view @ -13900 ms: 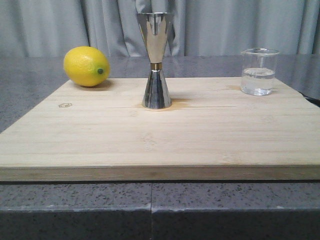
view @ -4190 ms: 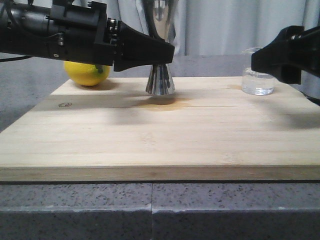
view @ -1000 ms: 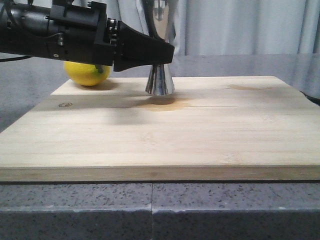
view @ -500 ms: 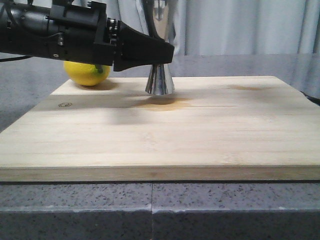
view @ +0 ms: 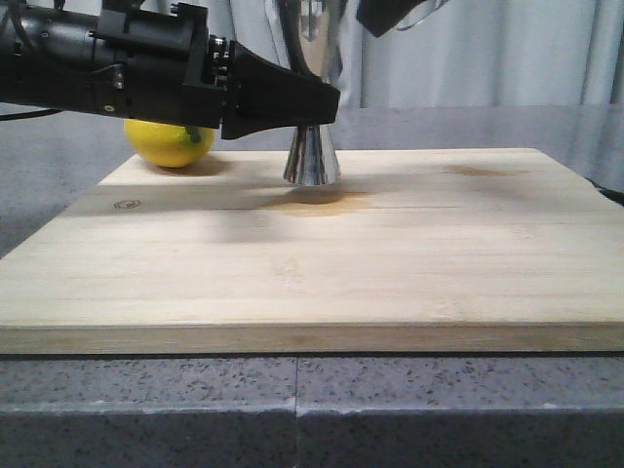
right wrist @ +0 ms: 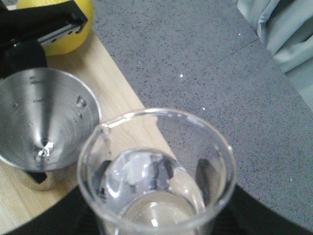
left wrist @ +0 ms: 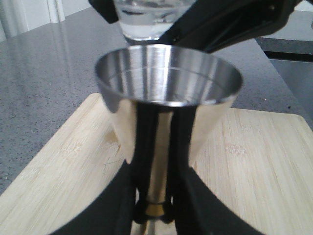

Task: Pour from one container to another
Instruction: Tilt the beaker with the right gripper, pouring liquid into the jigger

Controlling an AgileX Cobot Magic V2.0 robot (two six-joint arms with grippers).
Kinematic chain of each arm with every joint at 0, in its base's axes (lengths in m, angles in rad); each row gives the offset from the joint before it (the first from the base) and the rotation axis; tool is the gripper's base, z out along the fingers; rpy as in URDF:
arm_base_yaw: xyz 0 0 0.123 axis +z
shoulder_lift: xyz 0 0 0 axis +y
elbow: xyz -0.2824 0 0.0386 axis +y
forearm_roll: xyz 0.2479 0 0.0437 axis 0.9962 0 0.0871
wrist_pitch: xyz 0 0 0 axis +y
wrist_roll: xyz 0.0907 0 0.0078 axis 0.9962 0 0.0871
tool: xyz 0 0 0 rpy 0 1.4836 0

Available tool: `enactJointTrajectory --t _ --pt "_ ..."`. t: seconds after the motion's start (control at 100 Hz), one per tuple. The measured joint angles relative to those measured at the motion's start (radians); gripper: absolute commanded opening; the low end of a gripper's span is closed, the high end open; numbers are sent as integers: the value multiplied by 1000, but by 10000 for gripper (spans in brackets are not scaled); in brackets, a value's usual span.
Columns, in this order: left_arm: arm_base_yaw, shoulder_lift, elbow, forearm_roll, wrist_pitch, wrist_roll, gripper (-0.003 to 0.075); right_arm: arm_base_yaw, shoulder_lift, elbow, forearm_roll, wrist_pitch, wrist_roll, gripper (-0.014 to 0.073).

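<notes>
Desk (view: 58,195) topped by wooden board (view: 322,253), small stamped logo unreadable. Left pincer (view: 327,102) reached in level, clamped on jigger (view: 312,161) waist, base raised off board. Beaker (right wrist: 156,181) gripped by right pincer (view: 390,15) above jigger mouth. Lemon (view: 171,144) behind.
</notes>
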State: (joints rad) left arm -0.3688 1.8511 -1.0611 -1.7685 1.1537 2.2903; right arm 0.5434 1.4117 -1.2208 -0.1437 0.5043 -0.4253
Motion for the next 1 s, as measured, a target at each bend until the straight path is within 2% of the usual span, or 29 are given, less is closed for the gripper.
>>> enactJointTrajectory --t 0.53,1.0 --pt "0 0 0 0 0 0 60 24 40 -8 -91 -31 -98 280" --pt "0 0 0 2 0 0 60 32 55 -10 -153 -55 -112 279"
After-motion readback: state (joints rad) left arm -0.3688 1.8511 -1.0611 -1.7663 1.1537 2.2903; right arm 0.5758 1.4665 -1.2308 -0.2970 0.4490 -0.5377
